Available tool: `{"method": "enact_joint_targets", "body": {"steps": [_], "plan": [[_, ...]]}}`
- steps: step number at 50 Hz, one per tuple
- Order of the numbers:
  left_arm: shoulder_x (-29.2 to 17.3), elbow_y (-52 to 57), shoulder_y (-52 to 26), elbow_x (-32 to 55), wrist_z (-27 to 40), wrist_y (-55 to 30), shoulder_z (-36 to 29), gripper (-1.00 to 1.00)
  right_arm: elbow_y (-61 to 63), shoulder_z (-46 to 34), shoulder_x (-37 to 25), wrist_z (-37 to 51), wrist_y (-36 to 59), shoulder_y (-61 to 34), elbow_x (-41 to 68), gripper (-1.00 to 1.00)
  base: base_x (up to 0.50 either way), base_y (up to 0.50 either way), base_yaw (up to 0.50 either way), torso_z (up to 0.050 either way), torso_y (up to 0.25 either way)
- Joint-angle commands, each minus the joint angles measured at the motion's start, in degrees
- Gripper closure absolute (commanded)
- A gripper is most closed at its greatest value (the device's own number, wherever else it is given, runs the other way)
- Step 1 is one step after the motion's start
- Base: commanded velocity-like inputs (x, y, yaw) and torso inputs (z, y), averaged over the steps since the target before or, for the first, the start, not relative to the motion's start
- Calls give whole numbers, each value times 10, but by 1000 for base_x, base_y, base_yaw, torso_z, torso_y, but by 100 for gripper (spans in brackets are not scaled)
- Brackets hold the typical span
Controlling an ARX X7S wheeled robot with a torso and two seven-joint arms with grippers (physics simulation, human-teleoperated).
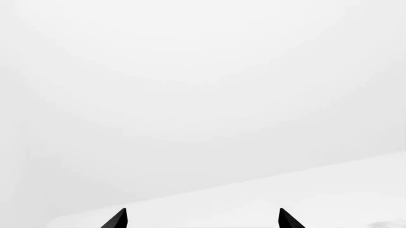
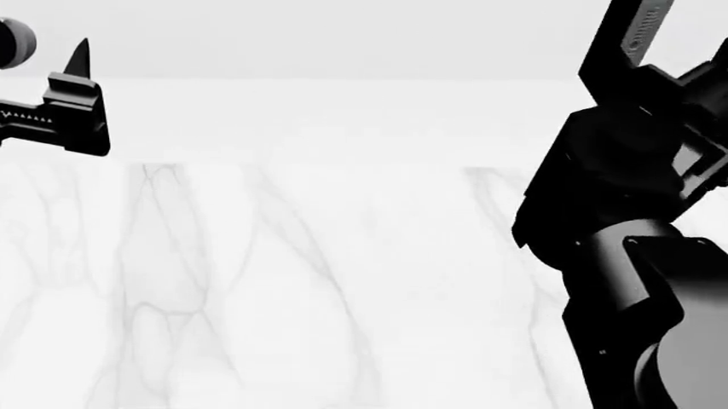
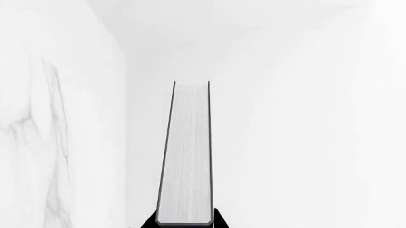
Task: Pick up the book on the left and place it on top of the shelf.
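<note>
In the right wrist view the thin black book (image 3: 187,156) stands edge-on with its white page edges facing the camera, its black covers showing as thin lines on both sides. My right gripper (image 3: 185,222) is shut on its near end, one black finger on each cover. In the head view the right arm (image 2: 626,213) fills the right side and reaches up out of frame; the book is hidden there. My left gripper (image 1: 201,216) is open and empty, its fingers wide apart; it is held up at the head view's far left (image 2: 75,68). The shelf is out of view.
A white marble-veined tabletop (image 2: 285,281) spreads below both arms, with a plain white wall behind it. The marble surface also shows in the right wrist view (image 3: 38,142). The two off-white books are out of view.
</note>
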State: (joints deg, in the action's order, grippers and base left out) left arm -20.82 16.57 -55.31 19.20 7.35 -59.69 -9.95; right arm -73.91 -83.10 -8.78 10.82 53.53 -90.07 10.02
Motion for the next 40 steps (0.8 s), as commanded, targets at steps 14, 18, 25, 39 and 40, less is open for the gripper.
{"method": "enact_joint_targets", "body": {"steps": [14, 18, 25, 39, 40], "plan": [[-4, 1, 10, 4, 1, 6, 2, -100, -11, -3, -32, 20, 189, 12, -97, 100, 0, 0, 0, 0, 1], [-5, 2, 10, 6, 2, 5, 4, -100, -11, 17, -34, 33, 208, 14, -97, 100, 0, 0, 0, 0, 3], [-4, 0, 10, 6, 3, 7, 2, -100, -11, 20, -40, 45, 252, 22, -102, 100, 0, 0, 0, 0, 0], [-8, 4, 12, 9, 5, 5, 5, -100, -11, -46, -55, 8, 308, 45, -99, 100, 0, 0, 0, 0, 1], [-8, 4, 12, 9, 5, 5, 5, -100, -11, -38, -54, 11, 307, 45, -98, 100, 0, 0, 0, 0, 0]]}}
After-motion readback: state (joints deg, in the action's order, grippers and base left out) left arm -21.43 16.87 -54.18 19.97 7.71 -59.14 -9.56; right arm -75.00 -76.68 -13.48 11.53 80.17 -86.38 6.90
